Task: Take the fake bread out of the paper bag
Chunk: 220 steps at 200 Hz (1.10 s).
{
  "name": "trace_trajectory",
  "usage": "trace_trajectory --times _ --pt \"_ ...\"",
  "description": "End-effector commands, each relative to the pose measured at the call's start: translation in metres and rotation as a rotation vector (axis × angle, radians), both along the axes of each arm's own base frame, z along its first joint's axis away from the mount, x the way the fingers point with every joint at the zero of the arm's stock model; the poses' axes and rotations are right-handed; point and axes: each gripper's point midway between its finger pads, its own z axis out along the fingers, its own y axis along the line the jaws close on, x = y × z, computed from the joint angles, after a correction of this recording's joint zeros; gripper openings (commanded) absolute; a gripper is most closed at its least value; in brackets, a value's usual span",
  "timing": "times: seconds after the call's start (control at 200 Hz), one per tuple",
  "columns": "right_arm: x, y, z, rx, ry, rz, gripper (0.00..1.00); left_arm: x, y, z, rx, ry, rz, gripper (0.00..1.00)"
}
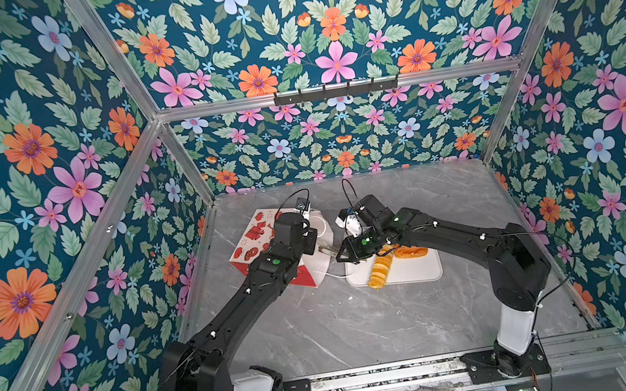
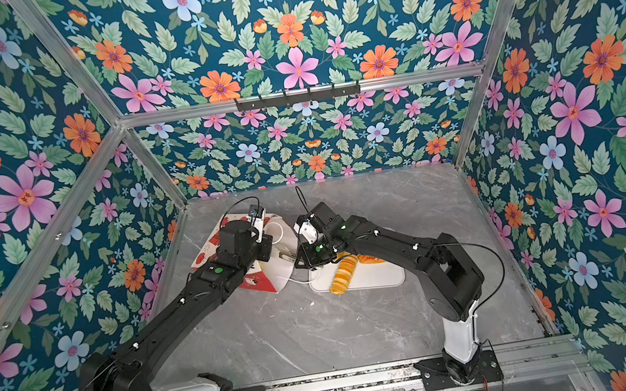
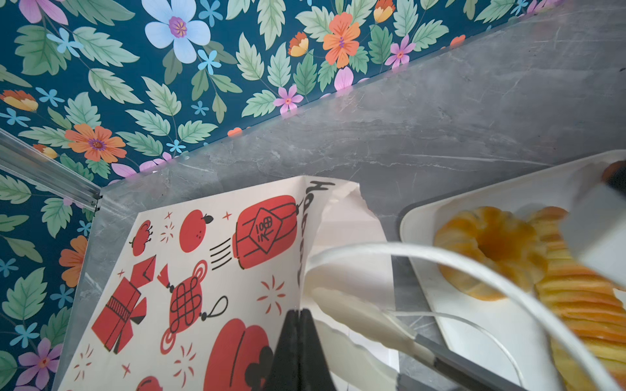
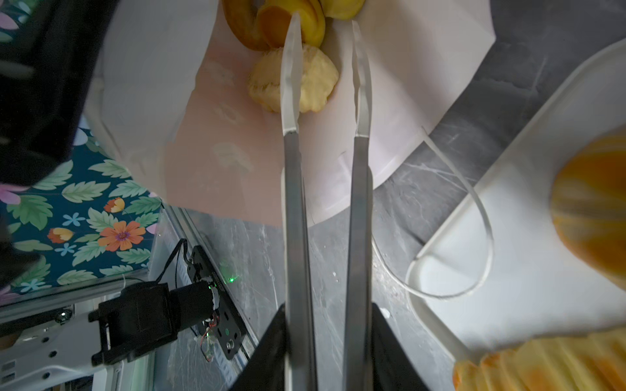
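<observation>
- A twisted roll (image 1: pixel 380 270) and a ring (image 3: pixel 491 247) of bread are lying on the tray (image 1: pixel 419 269), right of centre in both top views. This much of the task is being judged done.
- Tongs (image 4: pixel 294 203) are being clenched by the right gripper (image 4: pixel 327 331) at the bottom of the right wrist view. Their clear tips are being held apart, and nothing is being pinched between them yet.
- The tips are being reached into the mouth of the bag (image 1: pixel 254 239), which is lying on its side left of centre in both top views, with its mouth turned toward the tray.
- One tip is being shown across a pale piece (image 4: pixel 318 78) just inside the mouth, in the upper middle of the right wrist view.
- Beyond it, at the top edge of that view, orange-brown pieces (image 4: pixel 271 27), at least two, are being shown deeper in the bag.
- The bag's rim is apparently being pinched by the left gripper (image 3: pixel 299 318), clenched shut at the bottom centre of the left wrist view, so the mouth is being held open.
- At least three pieces are being judged left to take out. The bag's far end is being hidden, so the full count cannot be told.
</observation>
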Motion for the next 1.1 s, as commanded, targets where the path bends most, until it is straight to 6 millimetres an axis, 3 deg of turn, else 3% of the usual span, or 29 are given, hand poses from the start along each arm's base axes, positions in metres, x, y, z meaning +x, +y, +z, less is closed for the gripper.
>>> trace_trajectory --times 0.0,0.345,0.795,0.94,1.095 --pt "0.021 0.015 0.017 0.086 -0.079 -0.041 0.36 0.0 0.001 0.002 0.011 -0.002 -0.001 0.03" --pt "0.046 0.028 -0.011 0.059 -0.068 -0.091 0.37 -0.001 -0.001 0.003 0.001 0.004 -0.011 0.03" --pt "0.067 0.05 -0.017 0.104 -0.092 -0.083 0.38 -0.005 -0.008 0.006 -0.036 -0.004 -0.047 0.03" --pt "0.067 0.05 -0.022 0.1 -0.091 -0.08 0.24 -0.003 -0.007 0.006 -0.038 -0.006 -0.033 0.03" --pt "0.055 0.035 -0.013 0.091 -0.11 -0.096 0.2 0.0 -0.003 0.004 -0.033 -0.006 0.0 0.03"
